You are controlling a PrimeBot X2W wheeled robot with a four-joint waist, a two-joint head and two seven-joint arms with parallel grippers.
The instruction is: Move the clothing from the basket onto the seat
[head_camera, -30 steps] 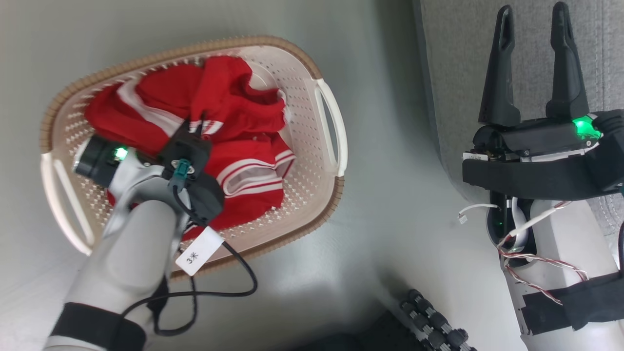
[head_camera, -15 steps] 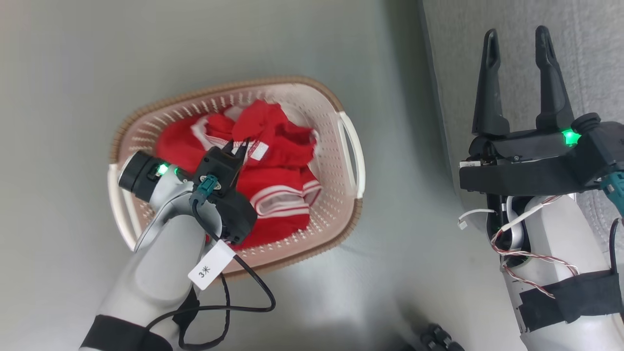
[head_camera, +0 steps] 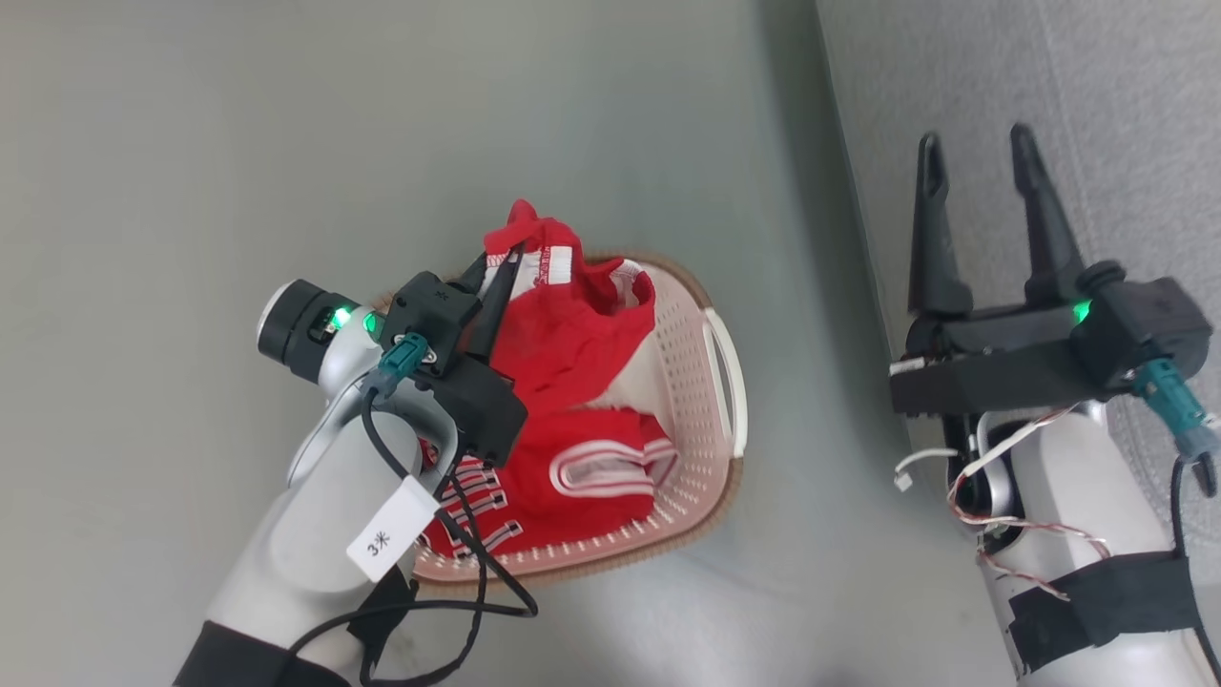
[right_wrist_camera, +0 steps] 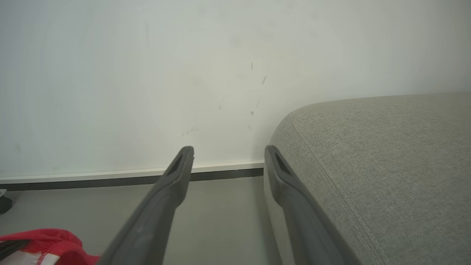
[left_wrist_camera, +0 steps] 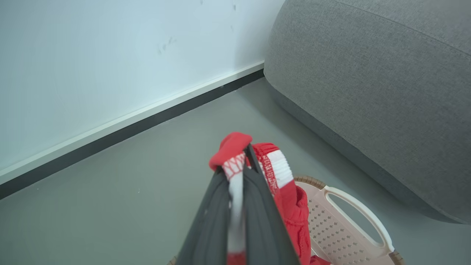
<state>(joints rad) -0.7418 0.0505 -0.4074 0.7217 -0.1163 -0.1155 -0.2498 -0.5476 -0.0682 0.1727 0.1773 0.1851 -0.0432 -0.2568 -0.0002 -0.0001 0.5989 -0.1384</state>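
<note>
Pinching a white-striped hem tight, the left hand [head_camera: 508, 256] holds a soft red garment [head_camera: 572, 329] raised above the basket [head_camera: 711, 420], its limp knit trailing toward the other clothing [head_camera: 582, 477] heaped inside the perforated cream plastic. The right hand [head_camera: 973, 145] hangs spread and empty at the edge of the grey woven seat [head_camera: 1126, 86], moving upward.
</note>
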